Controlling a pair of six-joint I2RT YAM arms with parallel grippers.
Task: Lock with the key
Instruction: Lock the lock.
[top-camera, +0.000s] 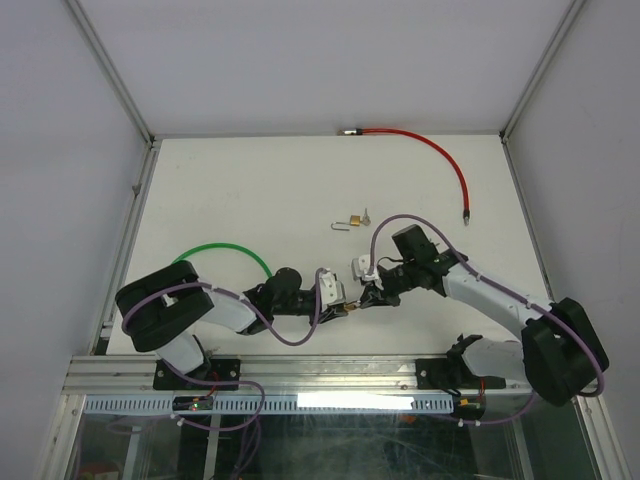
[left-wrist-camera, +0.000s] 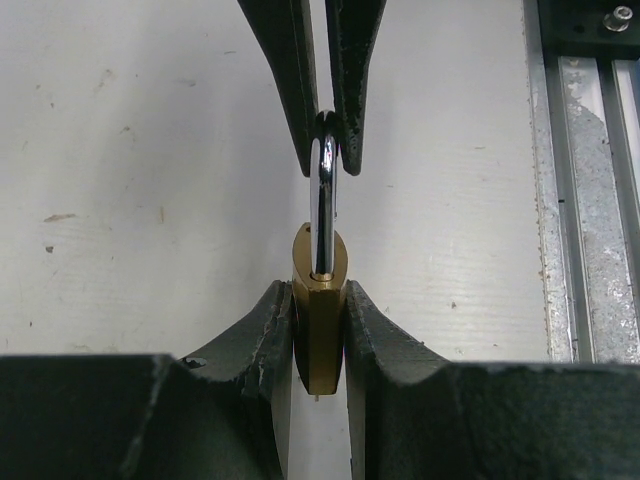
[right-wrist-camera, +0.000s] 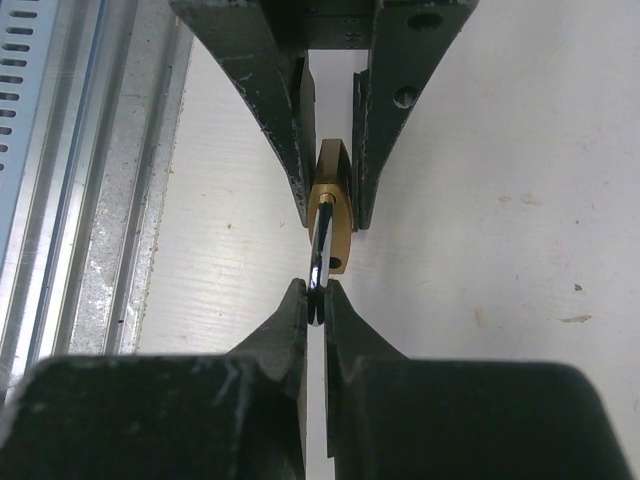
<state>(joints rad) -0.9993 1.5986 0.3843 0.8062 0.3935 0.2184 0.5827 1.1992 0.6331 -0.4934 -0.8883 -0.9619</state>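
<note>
OK, near edge first: alu rail (top-camera: 300, 372) runs across the front w/ both arm bases bolted on it. Just past that the two arms lean in twd each other and meet low-centre on the white table (top-camera: 250, 190).

L gripper (left-wrist-camera: 320, 330) is clamped tight on the brass padlock (left-wrist-camera: 320, 310), fingers flat against both sides of the body, no gap showing, lock held edge-on and off the table surface as far as the wrist cam shows. R gripper (right-wrist-camera: 317, 300) comes in from the opposite side, tips nearly closed, pinching the top of the silver shackle (left-wrist-camera: 322, 200). So one lock, two grips: body on the L, shackle on the R. From the R wrist cam the shackle stands out of the body; whether it's seated or popped, can't tell from here.

Further out, mid-table, well apart from both grippers: small brass-and-metal item (top-camera: 350, 220) lying flat. Could be the key, too small to call it.

Off to the L, green cable (top-camera: 225, 247) arcs behind the L arm. Far back, red cable (top-camera: 440, 152) curves along the rear edge and down the R side, metal tips on both ends
</note>
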